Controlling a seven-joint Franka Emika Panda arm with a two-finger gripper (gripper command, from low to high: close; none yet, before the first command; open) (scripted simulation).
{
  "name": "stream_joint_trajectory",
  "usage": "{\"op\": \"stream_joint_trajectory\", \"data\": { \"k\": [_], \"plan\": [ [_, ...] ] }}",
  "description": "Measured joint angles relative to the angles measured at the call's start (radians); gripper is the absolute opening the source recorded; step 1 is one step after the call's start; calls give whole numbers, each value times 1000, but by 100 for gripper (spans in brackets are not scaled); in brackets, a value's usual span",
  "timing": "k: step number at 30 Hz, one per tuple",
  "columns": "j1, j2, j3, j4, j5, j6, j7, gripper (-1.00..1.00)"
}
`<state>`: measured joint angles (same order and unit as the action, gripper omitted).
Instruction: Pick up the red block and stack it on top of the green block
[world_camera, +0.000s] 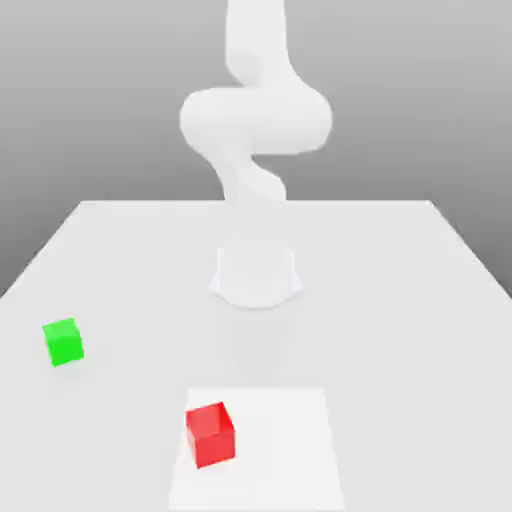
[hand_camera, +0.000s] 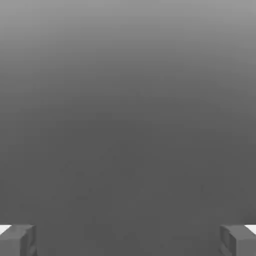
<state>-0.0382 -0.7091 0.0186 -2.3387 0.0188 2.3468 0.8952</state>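
block (world_camera: 210, 434) on table (world_camera: 400, 300), exterior view's right of other block (world_camera: 64, 342)

Arm (world_camera: 255, 120): you lose its upper links past the top edge of the exterior view. Table (world_camera: 400, 300): cut off by the left, right and bottom edges. Fingertips (hand_camera: 17, 240): in the hand view you see only two grey tips, clipped at both lower corners.

One small red cube-shaped block (world_camera: 210, 434) and one small green cube-shaped block (world_camera: 64, 342) sit on one flat white table (world_camera: 400, 300), two blocks in all. One white robot arm (world_camera: 255, 120) rises behind the red block, and its hand (hand_camera: 128, 240) has two grey fingertips (hand_camera: 17, 240).
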Motion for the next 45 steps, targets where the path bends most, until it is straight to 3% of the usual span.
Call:
{"op": "stream_joint_trajectory", "data": {
  "k": [14, 21, 26, 27, 34, 40, 45],
  "plan": [
    [-174, 512, 100, -218, 16, 265, 604, 0],
    [-207, 768, 85, -322, -35, 398, 935, 0],
    [-178, 949, 46, -311, -79, 543, 1002, 0],
    [-171, 985, 37, -306, -87, 573, 1008, -100],
    [-169, 994, 35, -305, -90, 583, 1011, -100],
    [-187, 808, 55, -334, -41, 426, 970, -100],
    [-347, 736, -17, -367, -36, 388, 839, -100]
  ]
}}
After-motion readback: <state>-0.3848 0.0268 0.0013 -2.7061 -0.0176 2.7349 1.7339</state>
